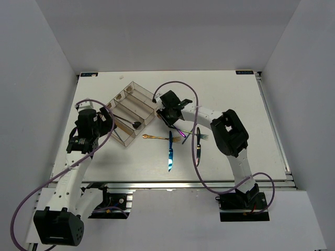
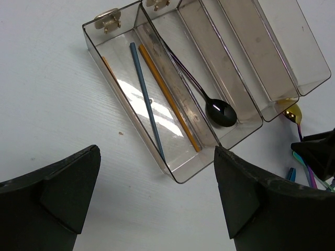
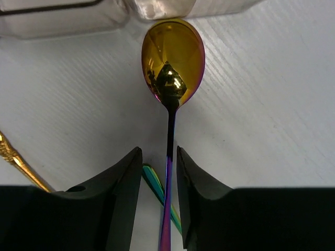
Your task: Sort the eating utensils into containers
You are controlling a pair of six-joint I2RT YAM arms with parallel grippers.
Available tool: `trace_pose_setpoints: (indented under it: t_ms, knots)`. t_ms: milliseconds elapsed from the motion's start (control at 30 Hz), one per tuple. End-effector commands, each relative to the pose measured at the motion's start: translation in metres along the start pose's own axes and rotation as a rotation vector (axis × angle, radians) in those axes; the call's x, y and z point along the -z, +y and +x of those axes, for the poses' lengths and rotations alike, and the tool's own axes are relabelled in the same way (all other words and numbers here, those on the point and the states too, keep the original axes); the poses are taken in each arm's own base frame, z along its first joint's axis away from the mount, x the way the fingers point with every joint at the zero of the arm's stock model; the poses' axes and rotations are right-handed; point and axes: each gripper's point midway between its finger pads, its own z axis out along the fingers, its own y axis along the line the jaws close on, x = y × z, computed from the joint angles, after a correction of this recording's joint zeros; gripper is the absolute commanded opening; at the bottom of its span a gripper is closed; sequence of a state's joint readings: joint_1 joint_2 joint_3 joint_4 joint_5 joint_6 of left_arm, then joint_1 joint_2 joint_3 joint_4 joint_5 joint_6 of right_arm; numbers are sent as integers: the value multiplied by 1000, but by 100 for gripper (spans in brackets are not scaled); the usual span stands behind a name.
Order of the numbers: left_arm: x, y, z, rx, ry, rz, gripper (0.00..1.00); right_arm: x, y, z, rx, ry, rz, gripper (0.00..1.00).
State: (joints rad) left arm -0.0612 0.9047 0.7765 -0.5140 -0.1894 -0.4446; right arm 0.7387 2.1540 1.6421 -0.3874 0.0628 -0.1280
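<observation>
The clear four-compartment tray (image 1: 137, 90) lies at the table's centre-left. In the left wrist view its nearest compartment (image 2: 172, 151) holds a blue chopstick (image 2: 146, 99) and an orange chopstick (image 2: 167, 97); the second holds a black spoon (image 2: 220, 112). My right gripper (image 3: 157, 167) is low on the table with its fingers on either side of the handle of a purple-rainbow spoon (image 3: 172, 60), with a gap on the left side. The spoon's gold bowl lies just outside the tray's end. My left gripper (image 2: 157, 193) is wide open and empty above bare table by the tray's near corner.
A gold fork (image 1: 157, 137), a blue knife (image 1: 170, 151), a dark knife (image 1: 198, 146) and another fork (image 1: 202, 136) lie on the table near the right gripper (image 1: 167, 117). A green-teal utensil (image 3: 157, 188) crosses under the spoon's handle.
</observation>
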Motion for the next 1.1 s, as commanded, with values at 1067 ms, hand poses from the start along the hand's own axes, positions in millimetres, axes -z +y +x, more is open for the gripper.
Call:
trace_pose_setpoints:
  t_ms: [1067]
  knots:
    - [3,-6,-6,-5,-26,34,98,142,46,-134,-44,-473,-216,0]
